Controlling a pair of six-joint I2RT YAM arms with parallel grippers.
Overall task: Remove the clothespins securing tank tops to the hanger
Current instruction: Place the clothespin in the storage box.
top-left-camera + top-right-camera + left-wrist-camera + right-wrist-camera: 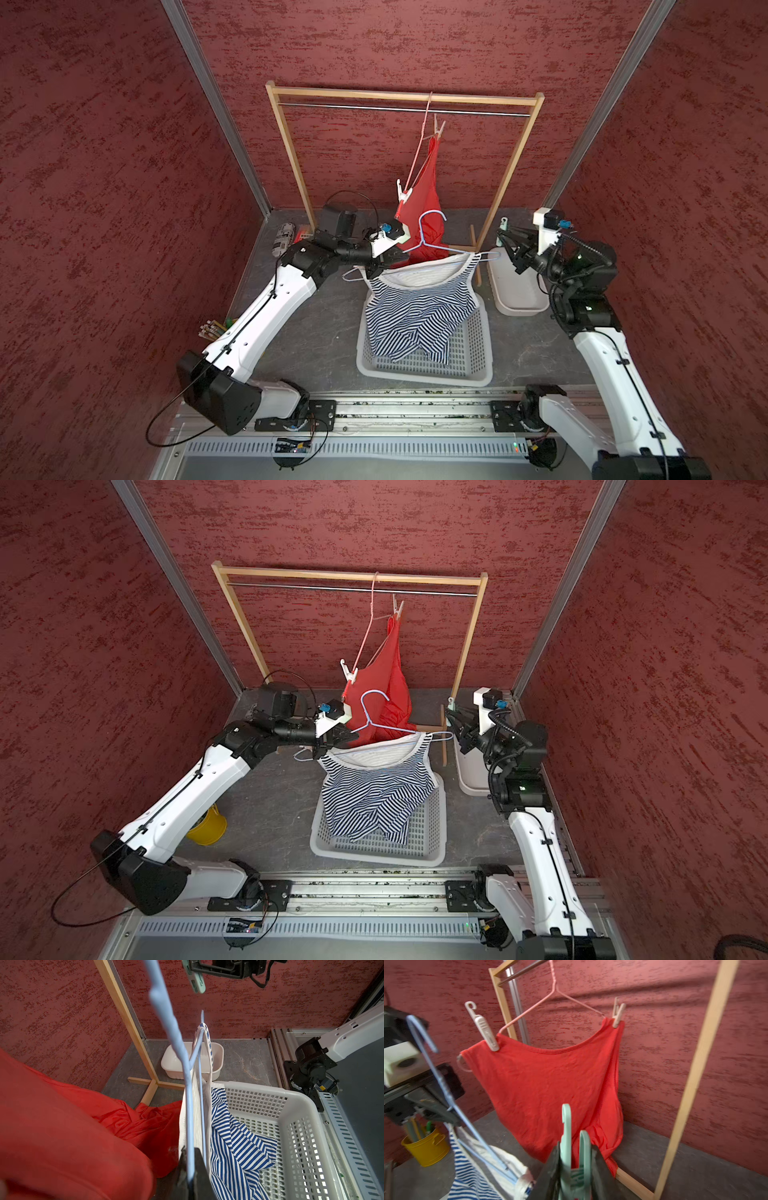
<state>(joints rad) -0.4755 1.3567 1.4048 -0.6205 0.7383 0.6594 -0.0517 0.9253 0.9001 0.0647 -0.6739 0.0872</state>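
An orange-red tank top [424, 216] hangs from a pink hanger [419, 145] on the rack rail. A white clothespin [483, 1028] grips one shoulder and a beige clothespin [617, 1015] the other. My left gripper [190, 1153] is shut on the wire of a blue hanger [428, 232]. This hanger carries the striped tank top [415, 316], whose hem drapes into the basket. My right gripper [576, 1147], off to the right near the rack's post, is shut on a mint-green clothespin [566, 1126] that is clear of both tops.
A white perforated basket [469, 365] sits mid-table under the striped top. A white tub [515, 299] stands at the right beneath my right gripper. The wooden rack [291, 145] spans the back. A yellow bucket [208, 825] with pens stands at the left.
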